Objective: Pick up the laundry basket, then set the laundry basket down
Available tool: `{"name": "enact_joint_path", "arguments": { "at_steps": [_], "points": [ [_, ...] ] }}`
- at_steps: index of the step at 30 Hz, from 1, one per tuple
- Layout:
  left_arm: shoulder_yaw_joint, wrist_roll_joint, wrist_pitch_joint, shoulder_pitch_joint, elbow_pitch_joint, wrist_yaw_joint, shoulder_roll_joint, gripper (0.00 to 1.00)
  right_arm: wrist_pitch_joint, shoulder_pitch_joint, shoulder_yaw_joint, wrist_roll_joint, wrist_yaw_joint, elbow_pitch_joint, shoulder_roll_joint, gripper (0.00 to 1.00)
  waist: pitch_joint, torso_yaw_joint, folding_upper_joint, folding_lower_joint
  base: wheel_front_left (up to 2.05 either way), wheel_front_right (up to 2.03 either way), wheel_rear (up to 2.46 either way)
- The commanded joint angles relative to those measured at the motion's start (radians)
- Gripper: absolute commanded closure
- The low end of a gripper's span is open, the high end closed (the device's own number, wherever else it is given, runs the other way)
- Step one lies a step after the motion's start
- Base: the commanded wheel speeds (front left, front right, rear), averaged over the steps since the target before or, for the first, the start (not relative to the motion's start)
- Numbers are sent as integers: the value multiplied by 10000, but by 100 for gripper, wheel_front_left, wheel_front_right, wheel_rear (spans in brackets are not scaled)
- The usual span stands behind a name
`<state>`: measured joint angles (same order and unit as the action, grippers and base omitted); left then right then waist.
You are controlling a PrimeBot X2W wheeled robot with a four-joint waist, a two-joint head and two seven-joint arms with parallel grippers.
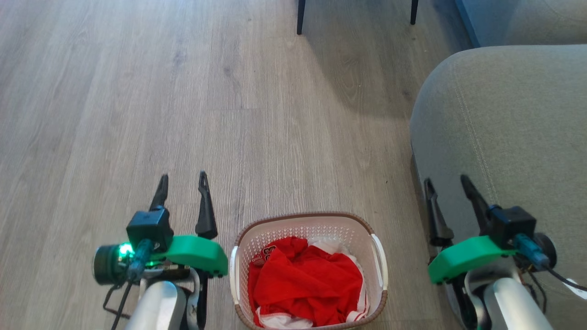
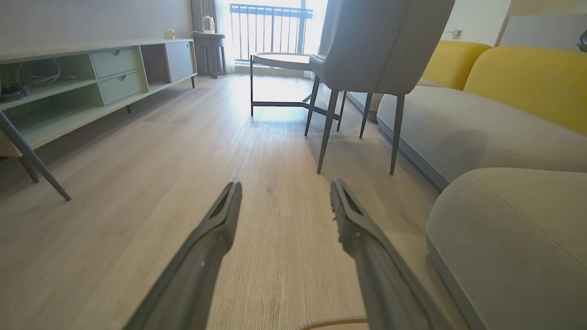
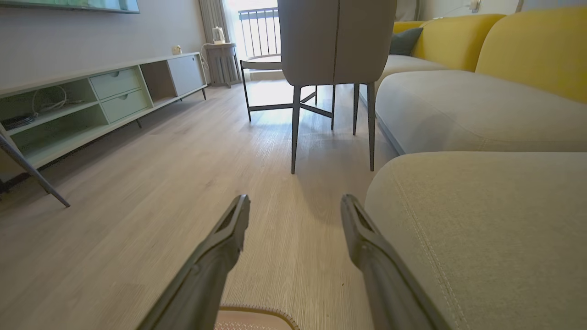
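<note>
Laundry basket [image 1: 293, 231] sits on wood floor [image 1: 137, 114], red and white clothes [image 1: 305, 284] inside, between robot's two arms. Left pincer [image 1: 182, 181] hangs left of basket, apart from it, fingers parted, empty. Right pincer [image 1: 445, 179] likewise parted, empty, at edge of grey sofa [image 1: 504, 128]. Chair legs [image 1: 300, 18] far across floor.

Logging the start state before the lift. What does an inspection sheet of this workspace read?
Surface: grey wood-look floor.
Job's things: laundry basket on the floor between the arms, red and white clothes inside.
Clutter: nothing seen.
Grippers: left gripper and right gripper, jaws open, empty, apart from the basket.
Cables: black lead at the left wrist, another at the right.
Surroundings: grey sofa on the right, chair, low cabinet.
</note>
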<state>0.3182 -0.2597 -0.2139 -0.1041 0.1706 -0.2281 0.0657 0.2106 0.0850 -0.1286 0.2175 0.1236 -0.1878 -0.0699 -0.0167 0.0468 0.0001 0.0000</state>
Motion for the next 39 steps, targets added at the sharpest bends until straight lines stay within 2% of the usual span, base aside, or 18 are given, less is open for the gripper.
{"name": "enact_joint_path", "arguments": {
  "at_steps": [1, 10, 12, 13, 18, 26, 39],
  "points": [
    [-414, 471, -172, -483, -548, 43, -35, 0, 206, 476, -101, -297, 65, 570, 1, 0, 5, -5, -1, 0, 0, 0, 0],
    [-807, 1329, -437, -290, -1439, 181, -148, 0, 469, 220, 229, -978, 70, 1511, 150, 0, -9, 10, -1, 0, 0, 0, 0],
    [-700, 1194, -479, -192, -1267, 425, -149, 0, 511, 186, 161, -1165, 71, 1512, 159, 0, -3, 13, -1, 0, 0, 0, 0],
    [-635, 810, -479, -115, -1013, 683, -150, 0, 511, 171, 154, -1181, 71, 1488, 163, 0, 5, 13, -1, 0, 0, 0, 0],
    [-784, 522, -479, -181, -518, 1017, -152, 0, 511, 102, 222, -1036, 71, 1091, 177, 0, 18, 17, -1, 0, 0, 0, 0],
    [-813, 685, -479, -262, -237, 853, -153, 0, 511, 183, 197, -999, 71, 918, 187, 0, -23, 26, -1, 0, 0, 0, 0],
    [-811, 407, -479, -293, 33, 1065, -154, 0, 511, 196, 166, -988, 71, 718, 192, 0, -43, 83, -1, 0, 0, 0, 0]
  ]
}}
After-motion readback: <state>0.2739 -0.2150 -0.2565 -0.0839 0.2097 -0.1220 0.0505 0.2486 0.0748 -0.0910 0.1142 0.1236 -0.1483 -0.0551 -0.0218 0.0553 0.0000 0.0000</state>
